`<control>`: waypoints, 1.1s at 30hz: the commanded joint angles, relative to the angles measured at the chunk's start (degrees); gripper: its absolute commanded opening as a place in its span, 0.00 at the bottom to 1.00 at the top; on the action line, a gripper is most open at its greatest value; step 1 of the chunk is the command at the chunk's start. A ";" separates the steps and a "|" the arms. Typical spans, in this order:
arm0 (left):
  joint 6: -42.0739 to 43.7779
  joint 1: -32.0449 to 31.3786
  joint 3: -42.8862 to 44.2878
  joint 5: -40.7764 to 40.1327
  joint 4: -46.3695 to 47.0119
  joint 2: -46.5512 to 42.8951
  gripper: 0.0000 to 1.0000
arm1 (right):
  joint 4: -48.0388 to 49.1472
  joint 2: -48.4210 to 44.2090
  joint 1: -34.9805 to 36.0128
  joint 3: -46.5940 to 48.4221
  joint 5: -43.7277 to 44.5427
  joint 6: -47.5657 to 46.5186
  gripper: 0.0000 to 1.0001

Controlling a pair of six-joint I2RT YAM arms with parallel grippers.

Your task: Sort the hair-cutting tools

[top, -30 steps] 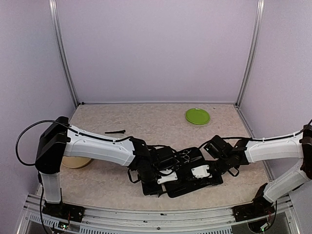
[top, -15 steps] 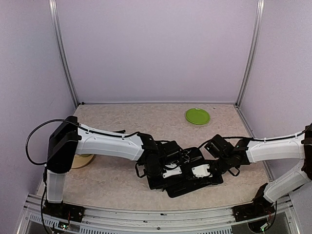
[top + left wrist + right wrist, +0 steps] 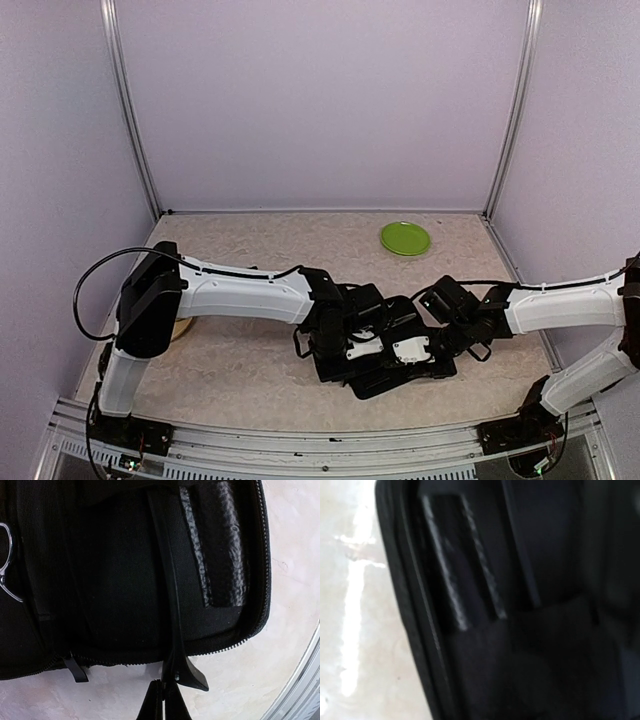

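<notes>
The black case (image 3: pixel 385 372) lies open between both arms. My left gripper (image 3: pixel 163 698) is shut on the end of a thin black hair clip (image 3: pixel 169 605), which stretches across the case's dark lining (image 3: pixel 115 580). In the top view this left gripper (image 3: pixel 340 348) hangs over the case's left half. A silver scissors ring handle (image 3: pixel 10 547) peeks from the case at the left edge of the left wrist view. My right gripper (image 3: pixel 428 348) sits low on the case's right half. Its wrist view is a blurred close-up of the case (image 3: pixel 485 630), with its fingers hidden.
A green plate (image 3: pixel 405 238) lies at the back right. A tan round object (image 3: pixel 180 330) sits partly under the left arm. The metal frame rail (image 3: pixel 320 440) runs along the near edge. Textured elastic loops (image 3: pixel 220 545) line the case interior.
The left arm has swung right, carrying the hair clip. The right arm has stayed in place.
</notes>
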 commanded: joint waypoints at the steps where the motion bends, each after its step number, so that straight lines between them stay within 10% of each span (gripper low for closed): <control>1: 0.19 0.64 1.14 -2.83 0.61 1.30 0.00 | 0.69 -0.14 0.26 -0.53 -1.07 0.87 0.27; 33: -1.46 1.17 -2.76 -3.16 -3.34 -5.49 0.00 | -7.22 -10.13 -10.26 -0.51 -2.45 -4.66 0.33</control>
